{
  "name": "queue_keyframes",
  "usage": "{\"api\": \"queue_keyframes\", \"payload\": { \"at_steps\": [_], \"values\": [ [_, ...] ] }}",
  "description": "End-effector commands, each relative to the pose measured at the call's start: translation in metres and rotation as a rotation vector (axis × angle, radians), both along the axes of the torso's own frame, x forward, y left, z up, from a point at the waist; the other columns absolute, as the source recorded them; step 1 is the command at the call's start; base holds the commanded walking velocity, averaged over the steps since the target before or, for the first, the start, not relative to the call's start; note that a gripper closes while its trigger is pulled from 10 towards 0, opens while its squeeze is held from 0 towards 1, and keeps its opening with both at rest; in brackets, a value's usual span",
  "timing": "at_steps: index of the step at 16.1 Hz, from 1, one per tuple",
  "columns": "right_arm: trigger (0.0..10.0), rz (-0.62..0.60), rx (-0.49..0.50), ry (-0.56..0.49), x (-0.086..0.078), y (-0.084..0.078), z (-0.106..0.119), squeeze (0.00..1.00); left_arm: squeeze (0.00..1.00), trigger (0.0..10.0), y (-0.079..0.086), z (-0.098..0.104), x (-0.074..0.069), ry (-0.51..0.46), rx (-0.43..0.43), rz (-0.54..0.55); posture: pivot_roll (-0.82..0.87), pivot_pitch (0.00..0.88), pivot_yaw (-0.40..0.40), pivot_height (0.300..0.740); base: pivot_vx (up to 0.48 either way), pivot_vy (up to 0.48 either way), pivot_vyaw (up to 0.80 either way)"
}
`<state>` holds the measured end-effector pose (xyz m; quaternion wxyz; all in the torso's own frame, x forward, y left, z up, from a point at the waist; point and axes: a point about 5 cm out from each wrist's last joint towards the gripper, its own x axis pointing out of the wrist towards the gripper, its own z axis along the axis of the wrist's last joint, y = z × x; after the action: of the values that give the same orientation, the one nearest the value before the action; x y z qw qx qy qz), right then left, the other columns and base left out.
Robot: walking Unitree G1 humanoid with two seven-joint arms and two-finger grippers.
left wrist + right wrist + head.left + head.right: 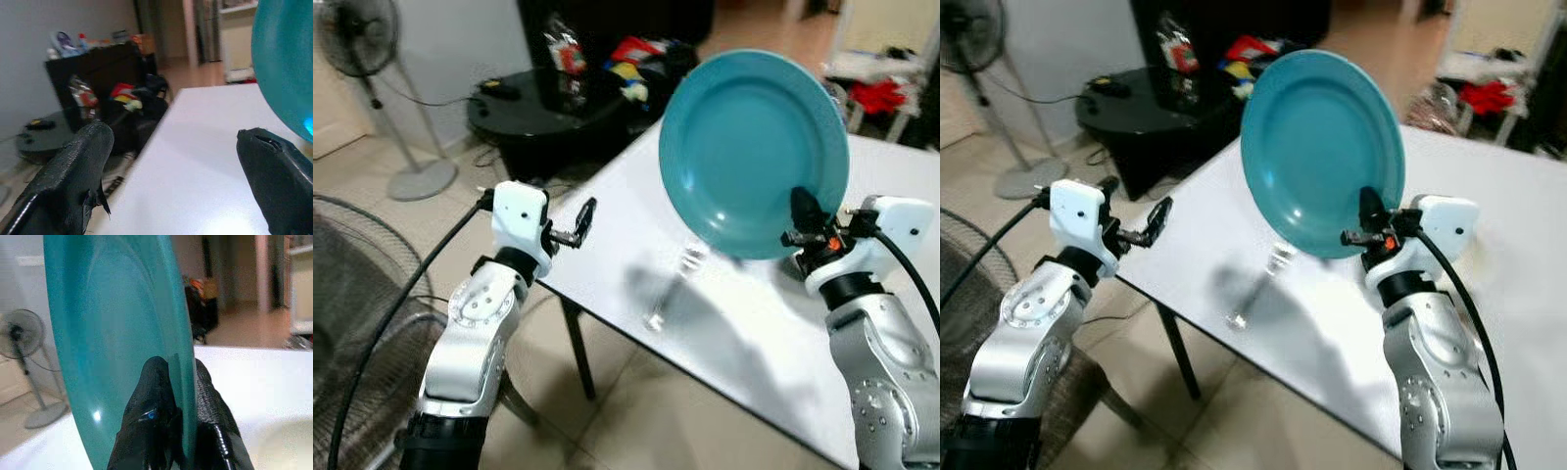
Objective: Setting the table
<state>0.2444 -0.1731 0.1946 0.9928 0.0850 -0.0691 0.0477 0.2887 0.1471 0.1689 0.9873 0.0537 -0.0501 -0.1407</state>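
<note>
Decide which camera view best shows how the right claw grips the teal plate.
The right wrist view: the right claw pinches the teal plate at its rim. Both eye views show the plate's upright face; the left wrist view catches its edge.

A standing fan (pixel 357 39) stands on the tiled floor (pixel 636 411) at the far left, its round base (pixel 421 179) near a low black round table (pixel 524 113). A dark object (pixel 499 90) lies on that table. Colourful packages (pixel 631 59) sit against a dark cabinet behind it. Red cloth (pixel 879 95) lies at the far right.
</note>
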Motion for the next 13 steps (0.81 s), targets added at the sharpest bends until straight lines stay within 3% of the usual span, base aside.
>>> {"api": "queue_keyframes", "payload": {
  "at_steps": [1,3,6,10,11,13],
  "values": [
    [10.0,0.056,-0.006,-0.066,-0.0007,0.0101,0.0116,0.0,0.0,10.0,0.0082,0.0005,0.0016,0.002,0.004,0.041,0.02,0.0,0.06,0.74,0.0,0.0,0.0],
    [10.0,0.067,-0.004,-0.057,-0.0003,0.0099,0.0102,0.0,0.0,10.0,0.0059,0.0021,0.0013,-0.013,-0.005,0.022,0.02,0.0,0.056,0.74,0.0,0.201,0.0],
    [10.0,0.083,0.015,-0.044,-0.0005,0.0123,0.0082,0.0,0.0,10.0,0.0063,0.0013,0.0014,-0.017,0.001,0.028,0.02,0.0,0.052,0.74,0.0,0.48,-0.8],
    [10.0,0.083,0.028,-0.038,-0.0016,0.0125,0.0072,0.0,0.0,10.0,0.0061,0.0013,0.0032,-0.02,0.01,0.027,0.01,0.0,0.061,0.74,0.0,0.48,0.0],
    [10.0,0.082,0.032,-0.037,-0.002,0.0125,0.0071,0.0,0.0,10.0,0.0061,0.0014,0.0036,-0.019,0.012,0.031,0.01,0.0,0.064,0.74,0.0,0.472,-0.8],
    [10.0,0.07,0.053,-0.024,-0.0033,0.0115,0.0055,0.0,0.0,10.0,0.0045,0.0019,0.0039,-0.025,0.061,0.022,0.01,0.0,0.073,0.74,0.0,-0.48,-0.8]
  ]
}}
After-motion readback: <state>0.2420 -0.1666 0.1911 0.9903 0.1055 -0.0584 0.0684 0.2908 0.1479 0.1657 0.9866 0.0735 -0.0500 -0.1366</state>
